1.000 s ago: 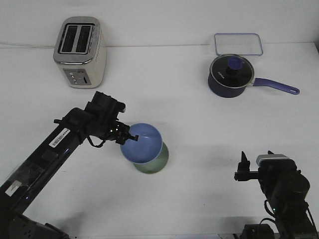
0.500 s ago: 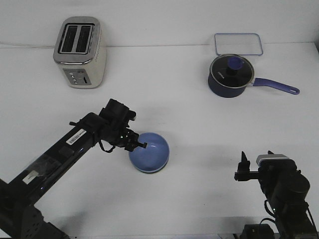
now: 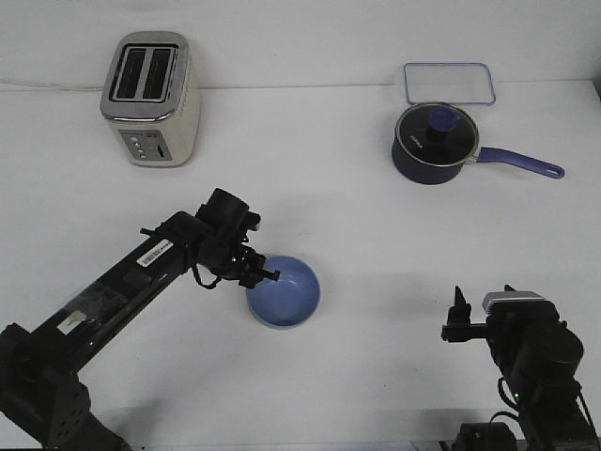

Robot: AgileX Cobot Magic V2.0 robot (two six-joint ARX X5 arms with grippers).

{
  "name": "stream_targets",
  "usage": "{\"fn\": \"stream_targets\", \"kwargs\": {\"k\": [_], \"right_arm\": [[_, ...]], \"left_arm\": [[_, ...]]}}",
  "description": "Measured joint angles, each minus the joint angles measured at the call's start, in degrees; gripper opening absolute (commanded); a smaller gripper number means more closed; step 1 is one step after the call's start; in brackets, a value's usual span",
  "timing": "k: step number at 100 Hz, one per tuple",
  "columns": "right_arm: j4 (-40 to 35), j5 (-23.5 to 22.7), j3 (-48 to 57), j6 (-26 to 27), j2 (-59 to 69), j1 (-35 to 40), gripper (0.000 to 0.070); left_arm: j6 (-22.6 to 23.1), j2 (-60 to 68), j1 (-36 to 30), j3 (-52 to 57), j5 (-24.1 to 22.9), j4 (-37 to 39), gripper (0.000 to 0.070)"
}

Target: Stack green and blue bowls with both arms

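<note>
Letting go of the rim of one blue bowl (image 3: 285, 291), the left pincer (image 3: 264, 273) stays low over the table (image 3: 376, 235); the right pincer (image 3: 484, 308) hangs released, empty; green bowl unseen.

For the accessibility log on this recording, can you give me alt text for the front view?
The left gripper meets the far-left rim of a blue bowl sitting mid-table; no green bowl can be made out. The right gripper waits apart at the near right, jaws open. At the back stand a toaster, a navy lidded pot and a clear tray.
</note>
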Motion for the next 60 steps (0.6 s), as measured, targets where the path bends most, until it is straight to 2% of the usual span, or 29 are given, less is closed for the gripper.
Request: {"fn": "stream_targets", "kwargs": {"k": [34, 60], "right_arm": [[0.00, -0.02, 0.00, 0.00, 0.00, 0.00, 0.0569], [0.00, 0.00, 0.00, 0.00, 0.00, 0.00, 0.0569]], "left_arm": [[0.00, -0.46, -0.11, 0.02, 0.13, -0.04, 0.0273], [0.02, -6.45, 0.35, 2.10, -0.11, -0.55, 0.0273]]}}
